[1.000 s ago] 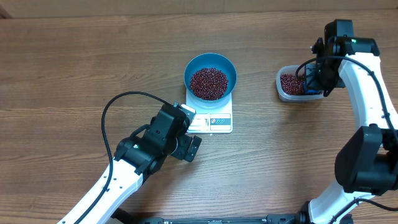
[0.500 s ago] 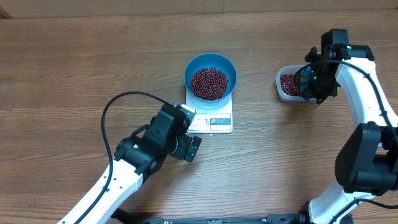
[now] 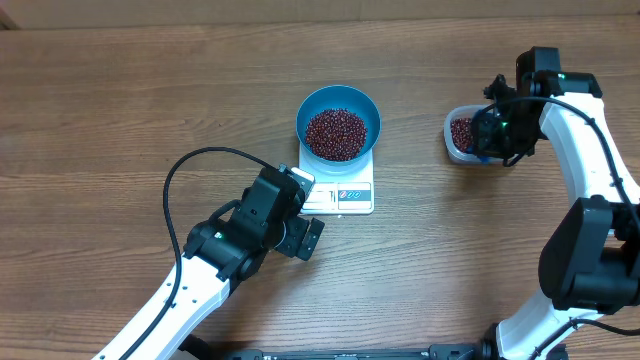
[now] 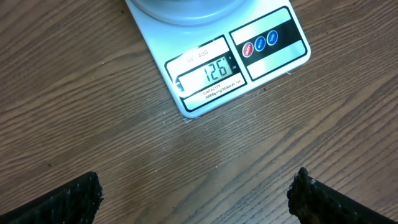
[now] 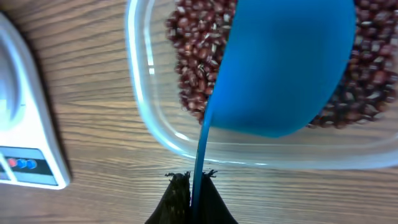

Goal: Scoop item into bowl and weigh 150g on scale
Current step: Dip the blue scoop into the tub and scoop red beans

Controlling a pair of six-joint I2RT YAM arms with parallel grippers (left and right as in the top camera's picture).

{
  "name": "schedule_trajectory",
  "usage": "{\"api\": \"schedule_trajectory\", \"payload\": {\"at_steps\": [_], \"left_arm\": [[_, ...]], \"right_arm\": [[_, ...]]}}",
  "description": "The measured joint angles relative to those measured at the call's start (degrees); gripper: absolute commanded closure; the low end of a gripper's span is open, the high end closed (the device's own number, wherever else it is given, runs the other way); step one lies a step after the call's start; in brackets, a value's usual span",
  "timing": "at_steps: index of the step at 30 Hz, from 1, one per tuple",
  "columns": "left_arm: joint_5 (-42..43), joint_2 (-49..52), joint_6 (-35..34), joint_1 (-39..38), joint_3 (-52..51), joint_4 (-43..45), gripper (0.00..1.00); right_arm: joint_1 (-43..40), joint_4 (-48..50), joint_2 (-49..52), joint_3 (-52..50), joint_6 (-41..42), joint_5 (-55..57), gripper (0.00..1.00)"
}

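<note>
**Operator:** Brown wood-grain table (image 3: 120,100) fills my whole overhead view. The white scale (image 3: 350,195) sits near the middle. The blue bowl (image 3: 340,95) stands on the scale's twelve o'clock half, and there's a heap of red-brown beans (image 3: 335,134) inside it.

**Desk:** What does the readout say?

**Operator:** On my left wrist camera the display (image 4: 208,71) shows 126. My left gripper (image 4: 196,196) hangs over bare wood at about seven o'clock from the scale. Its fingers are spread wide with nothing between them.

**Desk:** And your right side?

**Operator:** My right gripper (image 5: 194,180) is clenched on the thin handle of the blue scoop (image 5: 286,68). That's at roughly two o'clock from the scale and well apart from it. The scoop's cup sits over the clear plastic tub (image 3: 455,153), which holds more of the same beans. I can't tell whether the cup is touching them or only just above them.

**Desk:** Where's the tub relative to the bowl?

**Operator:** At three o'clock from it, apart, with bare wood between the two.
</note>
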Motion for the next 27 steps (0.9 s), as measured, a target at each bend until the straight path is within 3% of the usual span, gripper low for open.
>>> {"api": "schedule_trajectory", "payload": {"at_steps": [10,27], "left_arm": [[0.0,0.0,0.0,0.0,0.0,0.0,0.01],[0.0,0.0,0.0,0.0,0.0,0.0,0.01]], "right_arm": [[-1.2,0.42,0.0,0.0,0.61,-5.9,0.96],[-14.01,-1.62,0.0,0.96,-1.6,-20.96,0.96]]}}
